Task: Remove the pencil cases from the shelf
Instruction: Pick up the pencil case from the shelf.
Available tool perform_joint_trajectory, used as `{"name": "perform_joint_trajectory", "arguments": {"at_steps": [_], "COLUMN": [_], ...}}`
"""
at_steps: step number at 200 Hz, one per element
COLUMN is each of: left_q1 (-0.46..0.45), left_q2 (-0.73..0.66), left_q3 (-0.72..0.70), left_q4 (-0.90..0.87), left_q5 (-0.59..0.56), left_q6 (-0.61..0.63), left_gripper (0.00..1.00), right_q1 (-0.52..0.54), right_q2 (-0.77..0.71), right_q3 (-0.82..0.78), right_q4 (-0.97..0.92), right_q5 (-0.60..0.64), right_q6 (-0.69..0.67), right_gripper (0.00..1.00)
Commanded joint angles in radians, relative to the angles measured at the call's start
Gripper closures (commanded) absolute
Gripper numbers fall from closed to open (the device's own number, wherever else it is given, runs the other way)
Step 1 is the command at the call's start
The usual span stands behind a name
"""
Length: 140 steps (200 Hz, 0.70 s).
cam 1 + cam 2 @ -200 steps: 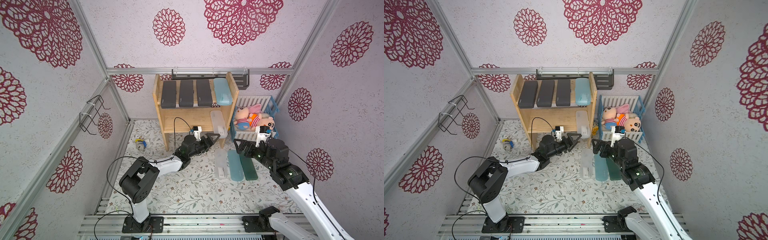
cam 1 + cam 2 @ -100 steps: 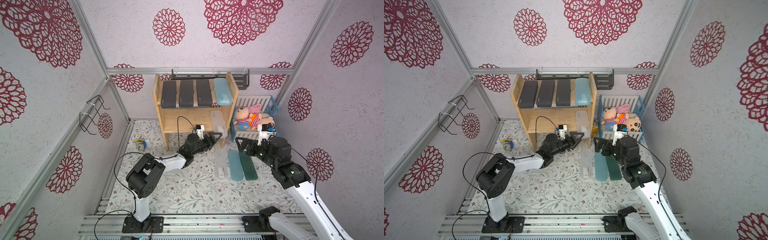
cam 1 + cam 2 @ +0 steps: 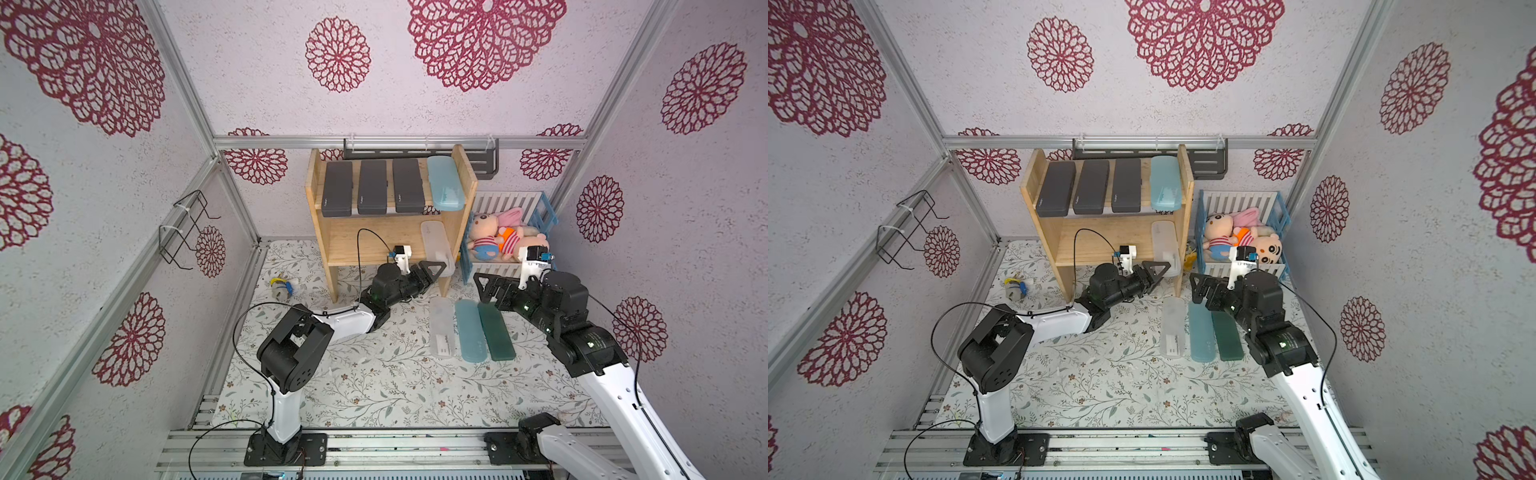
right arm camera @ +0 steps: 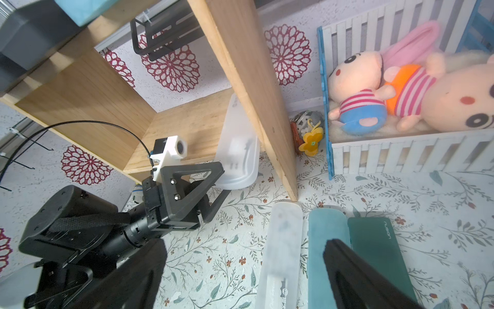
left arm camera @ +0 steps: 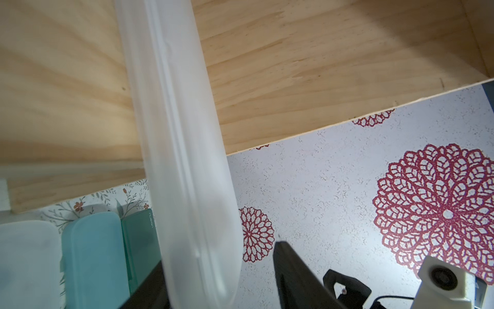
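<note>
The frosted case (image 5: 181, 160) looks matt plastic, the shelf (image 5: 294, 67) smooth pale wood, the dolls (image 4: 355, 88) plush cloth.

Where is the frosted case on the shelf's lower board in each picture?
Top view: frosted case on the shelf's lower board, right end.
Top view: case in the same spot.
Left wrist: case close up, a pale bar against the wood.
Right wrist: case mid-picture, beside the shelf's side panel.
Shared landmark: the wooden shelf.
</note>
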<state>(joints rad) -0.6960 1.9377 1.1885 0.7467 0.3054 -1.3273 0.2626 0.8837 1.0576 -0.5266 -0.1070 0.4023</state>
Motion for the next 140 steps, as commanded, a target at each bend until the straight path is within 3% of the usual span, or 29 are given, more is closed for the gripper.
{"name": "perform_joint_trajectory", "arguments": {"at_steps": [1,67,107,140], "left_q1": [-0.003,0.006,0.006,0.003], "left_q2": [0.017,0.000,-0.066,-0.230], "left_q3": [0.014,-0.018,-0.075,-0.212], "left_q4": [0.017,0.016,-0.007,-0.082], "left_q5": [0.001,0.004,0.008,-0.012], "left_q6": [0.023,0.040,0.085,0.233], "left_gripper": [0.61,0.90,0.99,0.99], "right_q1": [-0.007,-0.008,-0.008,-0.001], "right_q2": [0.000,0.003,-0.005,-0.013], "right_q3": [0.031,0.036,0.038,-0.008], "right_q4": [0.011,0.010,0.024,0.110], "right_q5": [-0.012,-0.022,-0.050,-0.137], "right_q6": [-0.022,-0.022,-0.014,0.054], "right_gripper": [0.01,0.01,0.01,0.01]}}
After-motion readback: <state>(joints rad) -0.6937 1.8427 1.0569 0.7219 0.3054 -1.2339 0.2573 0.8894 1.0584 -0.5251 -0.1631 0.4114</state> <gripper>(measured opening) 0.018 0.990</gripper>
